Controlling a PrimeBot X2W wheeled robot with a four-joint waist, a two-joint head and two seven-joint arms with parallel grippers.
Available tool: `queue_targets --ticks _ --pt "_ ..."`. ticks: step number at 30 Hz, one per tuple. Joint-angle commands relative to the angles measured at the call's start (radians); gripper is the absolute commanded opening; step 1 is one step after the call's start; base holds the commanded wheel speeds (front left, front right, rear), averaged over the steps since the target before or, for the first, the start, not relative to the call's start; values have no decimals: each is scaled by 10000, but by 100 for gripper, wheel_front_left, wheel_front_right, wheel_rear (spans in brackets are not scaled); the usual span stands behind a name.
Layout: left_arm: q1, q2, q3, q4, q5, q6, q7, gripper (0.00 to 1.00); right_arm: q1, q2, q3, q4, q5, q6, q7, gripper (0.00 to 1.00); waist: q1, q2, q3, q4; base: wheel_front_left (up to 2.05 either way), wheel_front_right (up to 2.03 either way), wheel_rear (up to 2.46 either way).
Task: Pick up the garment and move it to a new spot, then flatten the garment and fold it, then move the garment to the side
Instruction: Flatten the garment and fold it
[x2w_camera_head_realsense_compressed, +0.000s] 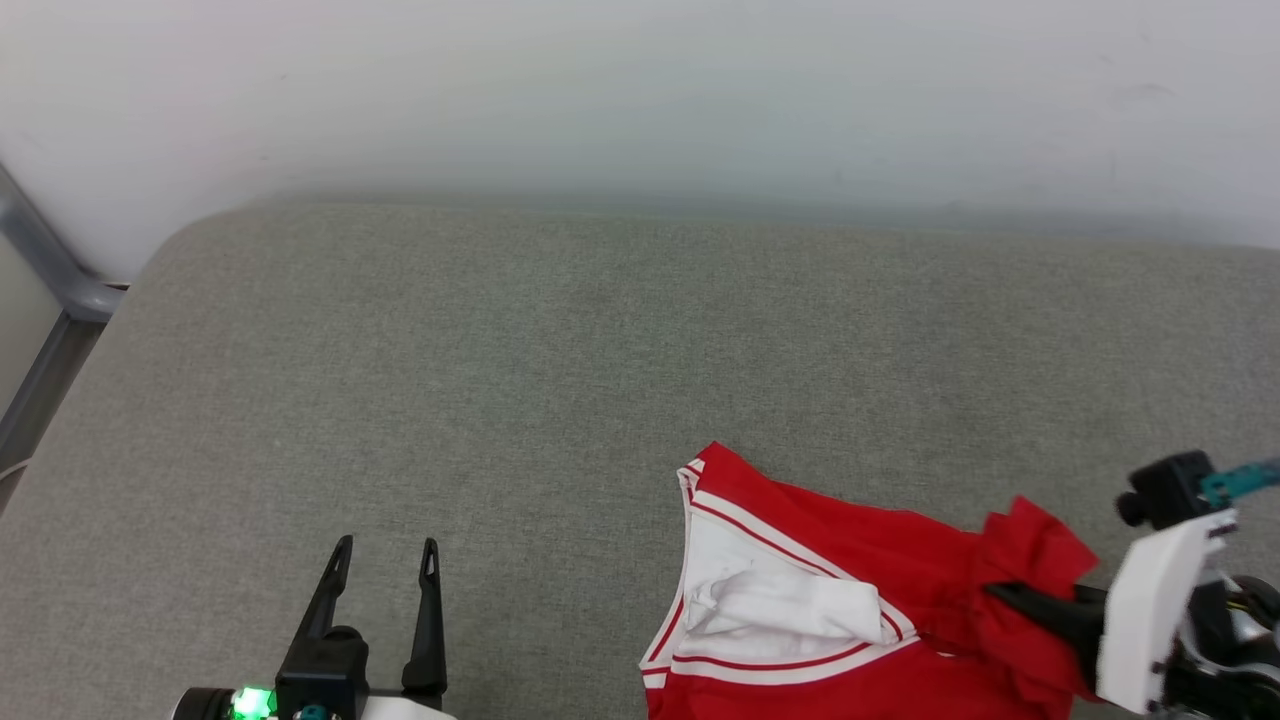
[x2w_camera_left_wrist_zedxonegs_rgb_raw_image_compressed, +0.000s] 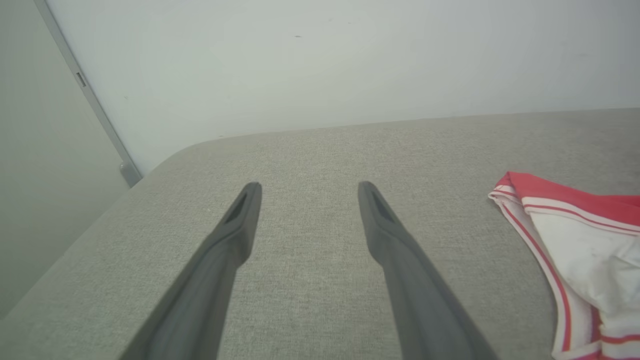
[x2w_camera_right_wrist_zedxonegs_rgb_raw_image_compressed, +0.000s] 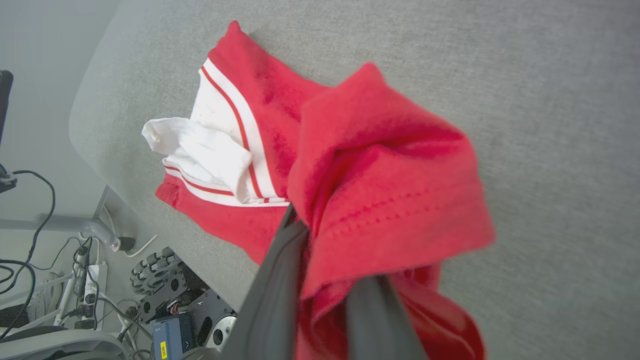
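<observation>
Right hand (x2w_camera_right_wrist_zedxonegs_rgb_raw_image_compressed: 327, 250) tight on garment (x2w_camera_right_wrist_zedxonegs_rgb_raw_image_compressed: 390, 165)

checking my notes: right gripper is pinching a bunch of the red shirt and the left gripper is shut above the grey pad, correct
Not quite. The left gripper is open, jaws spread above the grey pad, as the left wrist view shows. The right gripper is indeed pinching a bunch of the red shirt.

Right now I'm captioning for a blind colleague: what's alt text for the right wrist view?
The right gripper is shut on a bunched red fold of the garment, which lies on a grey padded surface. Its white sleeve is crumpled at left.
</observation>
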Motion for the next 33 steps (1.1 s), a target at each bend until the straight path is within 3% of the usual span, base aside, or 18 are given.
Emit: queue_targets --ticks 1,8,18,27,28,29,30,33 --pt "-145 -19 -12 14 73 -56 -45 100 -274 276 44 -11 -239 -9 132 0 0 0 43 37 0 0 0" --pt "-394 -150 -161 123 114 -136 -45 100 -1165 1659 369 509 -1485 -9 874 0 0 0 247 249 0 0 0" --pt "-790 -272 -265 221 157 -250 -45 100 -2047 3334 820 2348 -2667 -9 1231 0 0 0 654 562 0 0 0" --pt "-902 -340 -300 339 168 -289 -45 100 -2113 4176 887 3901 -3090 -13 293 0 0 0 789 641 0 0 0" --pt "-869 -340 -290 359 171 -286 -45 100 -2090 4202 923 3922 -3104 -13 173 10 0 0 738 622 0 0 0" --pt "-818 -338 -276 374 173 -283 -45 100 -2051 4185 974 3866 -3120 -12 47 42 0 0 676 601 0 0 0" --pt "-761 -327 -258 395 176 -280 -45 100 -2005 4134 1037 3738 -3131 -10 -89 100 0 0 601 575 0 0 0" --pt "-617 -275 -180 414 157 -256 -45 100 -1834 3740 1134 3138 -3296 -10 -705 100 0 0 371 451 0 0 0"
